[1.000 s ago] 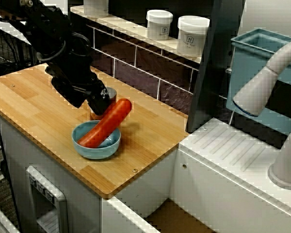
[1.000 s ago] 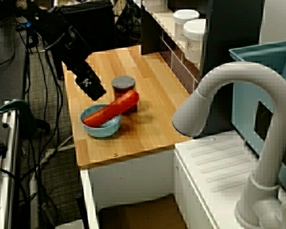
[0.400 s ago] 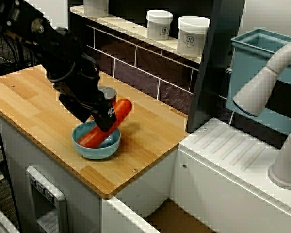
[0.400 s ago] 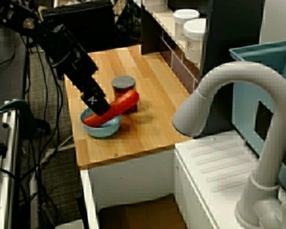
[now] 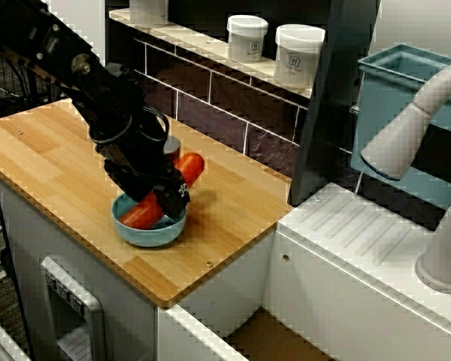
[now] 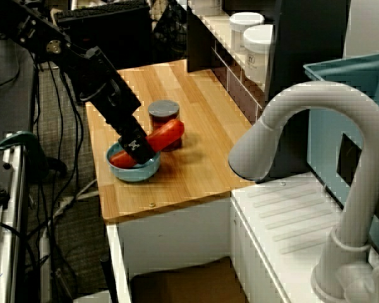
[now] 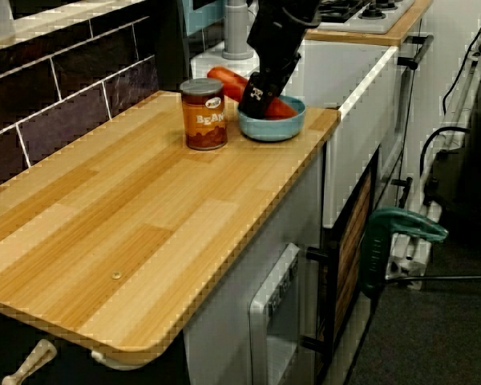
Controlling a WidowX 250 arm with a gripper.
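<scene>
The gripper point(image 5: 171, 197) is down in the blue bowl point(image 5: 152, 235), which holds a red sausage point(image 5: 190, 165). It seemingly straddles the sausage, but I cannot tell whether it grips. A sealed bean can point(image 7: 204, 114) stands just behind.

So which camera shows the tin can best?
The low view along the counter: the can stands whole, label showing. Facing the wall, the arm hides most of it; from the tap side, just lid and side.

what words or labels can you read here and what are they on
"BEAN": orange label on the can; the rest wraps out of sight.
White jars on the shelf: dark logo, too small to read.
Gripper: small white mark, too blurred to read.
</scene>
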